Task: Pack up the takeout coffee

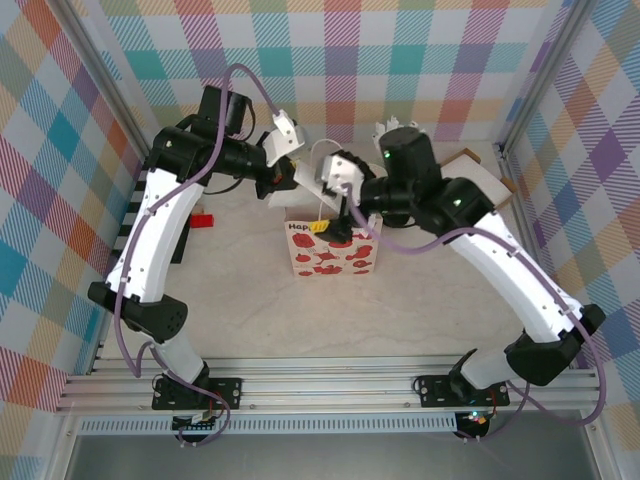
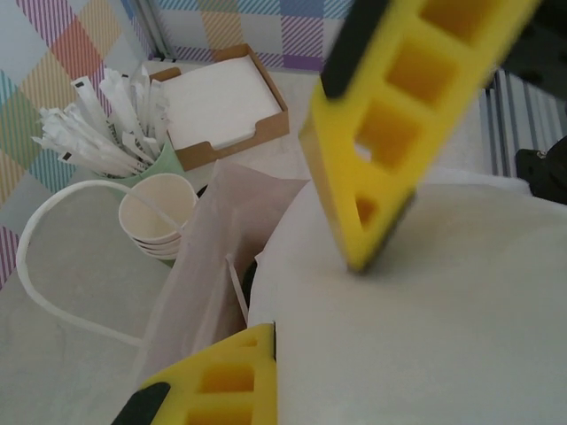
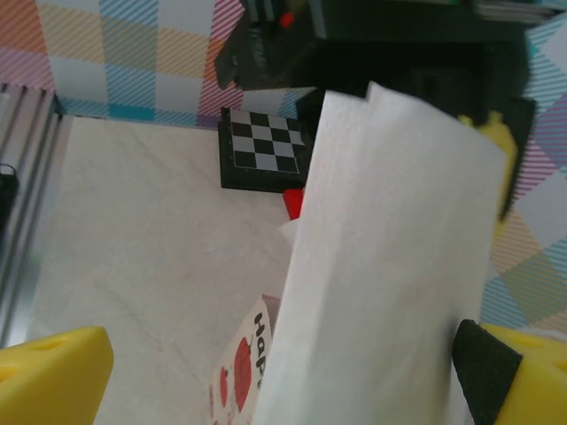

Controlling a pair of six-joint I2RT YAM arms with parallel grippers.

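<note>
matt paper bag (image 1: 330, 255), smooth stone-look table (image 1: 420, 300)

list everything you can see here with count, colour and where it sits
paper bag: one, white with red print, table centre
cups: one stack, cream, beside the bag
stirrers: a bunch, white, in a pale green holder
napkin tray: one, brown, right of the holder
checkerboard: one, black and white, table's left side
red block: one, left of the bag
left gripper: yellow fingers, shut on the white paper
right gripper: yellow fingers, open, astride the white paper
</note>
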